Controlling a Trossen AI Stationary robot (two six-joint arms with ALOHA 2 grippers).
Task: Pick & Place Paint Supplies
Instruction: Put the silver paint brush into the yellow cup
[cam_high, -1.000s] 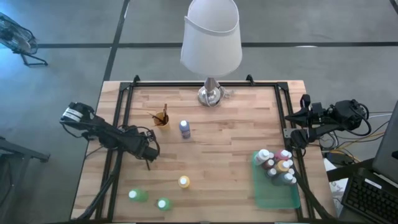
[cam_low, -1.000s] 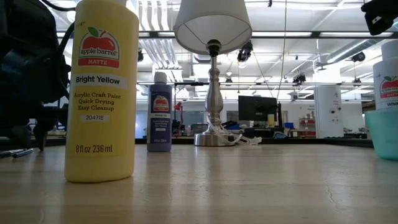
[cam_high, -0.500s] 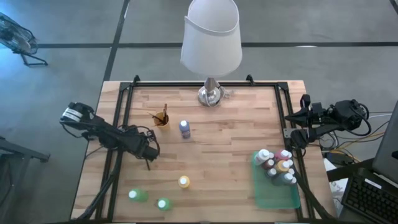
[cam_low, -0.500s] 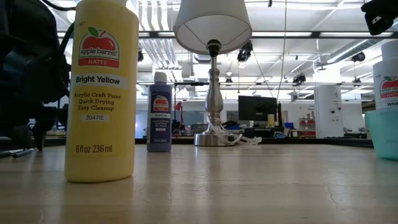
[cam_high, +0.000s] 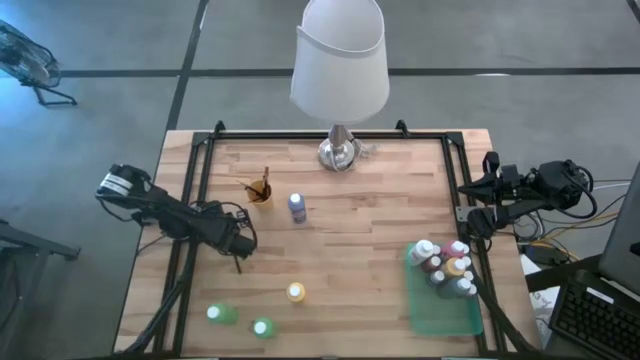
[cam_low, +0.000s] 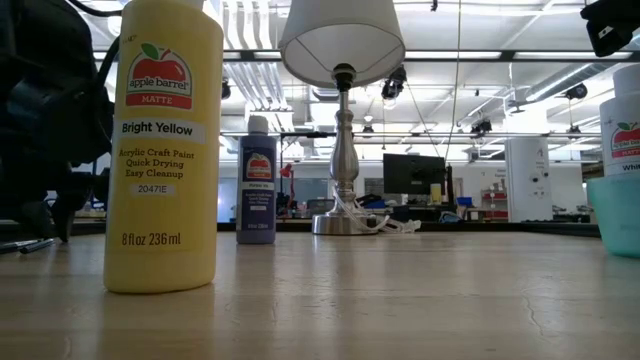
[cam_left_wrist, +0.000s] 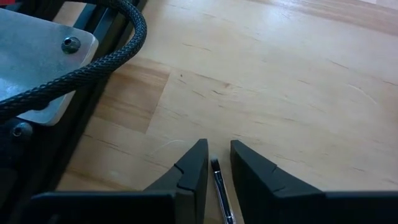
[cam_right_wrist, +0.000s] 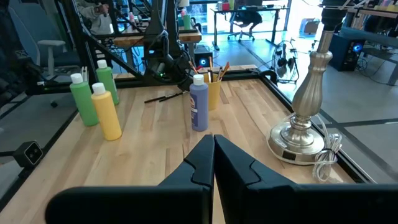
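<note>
Left wrist view shows the left gripper (cam_left_wrist: 217, 163) low over the wooden table (cam_left_wrist: 298, 93), its fingers nearly together around a thin paintbrush (cam_left_wrist: 219, 186) that lies between them; they are still part open, not yet clamped on it. To do this step well, the grip should be firm before any lift, and the brush should come up level so that it does not pivot or slip out, then travel to the orange cup (cam_high: 261, 190) that already holds brushes. The right gripper (cam_right_wrist: 213, 149) waits at the table's right edge, fingers pressed together on nothing. A yellow bottle (cam_high: 296, 292), two green bottles (cam_high: 215, 314) and a purple bottle (cam_high: 297, 206) stand loose on the boards; others crowd the green tray (cam_high: 440, 315). A lamp (cam_high: 339, 60) stands at the far edge, and beyond it lies an open workshop with desks and monitors.
</note>
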